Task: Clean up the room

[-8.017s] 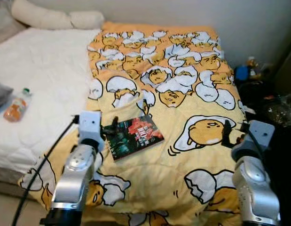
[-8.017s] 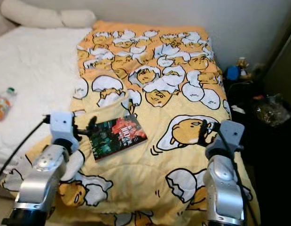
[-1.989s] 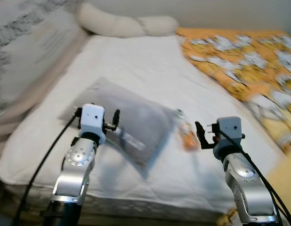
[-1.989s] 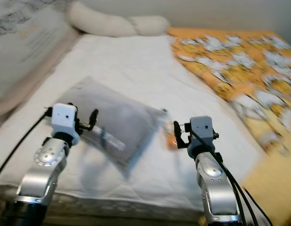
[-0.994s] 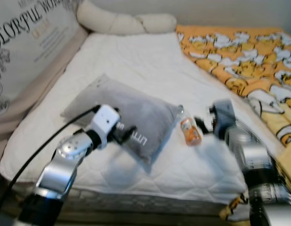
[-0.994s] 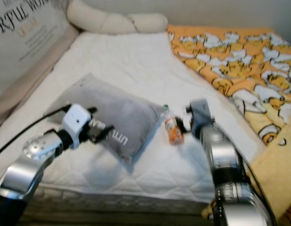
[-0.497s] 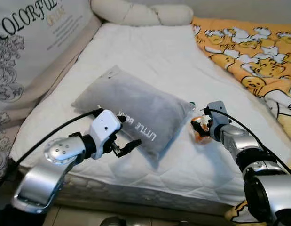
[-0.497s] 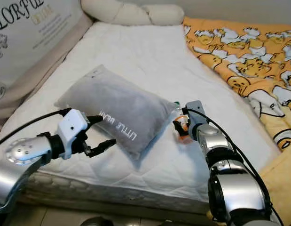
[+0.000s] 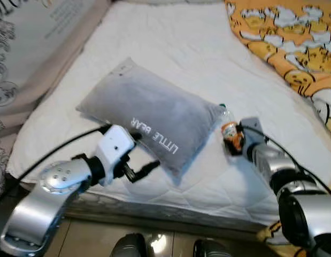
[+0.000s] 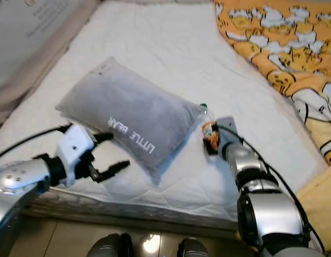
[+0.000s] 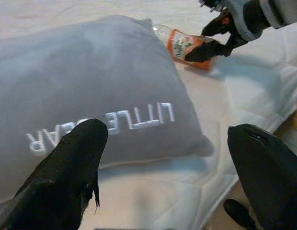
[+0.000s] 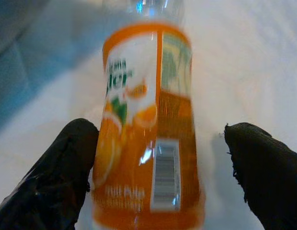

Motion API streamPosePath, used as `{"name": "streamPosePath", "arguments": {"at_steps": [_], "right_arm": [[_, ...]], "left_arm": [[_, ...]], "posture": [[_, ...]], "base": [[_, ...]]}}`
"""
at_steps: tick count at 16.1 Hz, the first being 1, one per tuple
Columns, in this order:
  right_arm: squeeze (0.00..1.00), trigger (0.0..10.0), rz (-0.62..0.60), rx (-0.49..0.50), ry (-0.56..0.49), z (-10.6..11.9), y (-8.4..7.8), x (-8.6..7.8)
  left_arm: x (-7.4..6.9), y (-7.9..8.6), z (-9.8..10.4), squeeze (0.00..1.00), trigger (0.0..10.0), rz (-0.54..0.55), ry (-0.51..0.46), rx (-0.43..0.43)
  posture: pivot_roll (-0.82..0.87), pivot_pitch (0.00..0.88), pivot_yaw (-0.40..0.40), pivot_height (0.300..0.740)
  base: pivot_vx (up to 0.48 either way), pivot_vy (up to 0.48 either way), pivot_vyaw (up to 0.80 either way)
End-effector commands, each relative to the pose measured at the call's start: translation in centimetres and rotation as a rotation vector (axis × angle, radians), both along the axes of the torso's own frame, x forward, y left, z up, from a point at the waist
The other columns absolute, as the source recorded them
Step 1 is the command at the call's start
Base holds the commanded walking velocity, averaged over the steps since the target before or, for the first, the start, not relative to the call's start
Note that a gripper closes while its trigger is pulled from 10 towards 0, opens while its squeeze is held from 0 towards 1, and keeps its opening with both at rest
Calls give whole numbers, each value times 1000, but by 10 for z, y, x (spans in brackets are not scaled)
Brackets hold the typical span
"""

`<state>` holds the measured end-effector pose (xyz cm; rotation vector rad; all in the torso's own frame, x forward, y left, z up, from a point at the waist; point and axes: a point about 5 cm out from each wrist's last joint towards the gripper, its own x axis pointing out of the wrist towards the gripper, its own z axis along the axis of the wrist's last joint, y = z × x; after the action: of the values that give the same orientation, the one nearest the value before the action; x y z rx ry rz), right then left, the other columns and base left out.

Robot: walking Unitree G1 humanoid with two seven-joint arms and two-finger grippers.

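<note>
An orange juice bottle lies on the white mattress, its cap end against the corner of a grey pillow lettered LITTLE BEAR. My right gripper is open, and its two black fingers straddle the bottle at the base end. Whether they touch it I cannot tell. My left gripper is open at the pillow's near long edge, above the mattress front. From the left wrist, the pillow lies between the spread fingers, with the bottle beyond.
A yellow-orange blanket with egg cartoons covers the bed's right side. A printed cushion leans along the left. The mattress front edge drops to a shiny floor where my feet stand.
The view has tipped down and closer to the bed. My right gripper has closed in on the bottle and now straddles it. My left gripper stays open by the pillow's near edge.
</note>
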<state>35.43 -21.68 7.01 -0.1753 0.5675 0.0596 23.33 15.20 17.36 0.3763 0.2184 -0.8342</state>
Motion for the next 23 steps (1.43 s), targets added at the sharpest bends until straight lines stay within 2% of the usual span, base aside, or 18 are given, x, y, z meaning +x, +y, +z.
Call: {"name": "streamPosePath", "arguments": {"at_steps": [1, 2, 3, 5, 10, 13, 15, 18, 19, 20, 21, 23], "right_arm": [[0, 10000, -31, 11, 5, 0, -5, -1], [0, 9882, -35, 20, 6, -1, -5, -1], [0, 0, -28, 40, -2, 0, -3, -1], [0, 0, -30, 70, 3, -1, -1, -1], [0, 0, -95, 141, 93, -19, 0, -12], [0, 0, -107, 164, 99, -21, 0, -14], [0, 0, -144, 201, 68, -16, -2, -11], [0, 0, -260, 325, -98, 4, -12, 0], [0, 0, -250, 301, -153, 10, -16, 1], [0, 4157, -218, 282, -222, 16, -20, 0], [0, 10000, -191, 268, -326, 26, -25, -7], [0, 10000, -144, 204, -433, 41, -23, -32]], "left_arm": [[-4, 4, 0, 0, 10000, 15, 6, 17], [-6, 4, -1, 0, 10000, 17, 7, 25], [-8, 4, 0, 0, 10000, 21, 6, 18], [-10, 3, -1, 0, 10000, 28, 9, 11], [-12, 0, -5, 0, 10000, 31, 26, 7], [-12, -2, -8, 0, 10000, 27, 33, 11], [-10, -2, -11, 0, 10000, 33, 34, 15], [-2, -1, -18, 0, 10000, 108, 15, -9], [0, -1, -19, 0, 10000, 141, 7, -28], [4, -2, -23, 0, 10000, 204, -6, -54], [11, -3, -28, 0, 10000, 284, -24, -66], [19, -3, -31, 0, 10000, 362, -41, -95]], "posture": [[104, 230, 16, 740], [106, 230, 11, 740], [105, 216, -2, 740], [102, 209, -10, 740], [94, 182, -21, 740], [89, 153, -21, 740], [79, 121, -21, 740], [31, 32, 2, 740], [19, 2, 11, 740], [-1, 0, 29, 740], [-26, 0, 52, 740], [-57, 0, 82, 740]], "base": [[0, 0, 0], [0, 0, 0], [0, 0, 0], [0, 0, 0], [0, 0, 0], [0, 0, 0], [0, 0, 0], [0, 0, 0], [0, 0, 0], [0, 0, 0], [0, 0, 0], [0, 0, 0]]}}
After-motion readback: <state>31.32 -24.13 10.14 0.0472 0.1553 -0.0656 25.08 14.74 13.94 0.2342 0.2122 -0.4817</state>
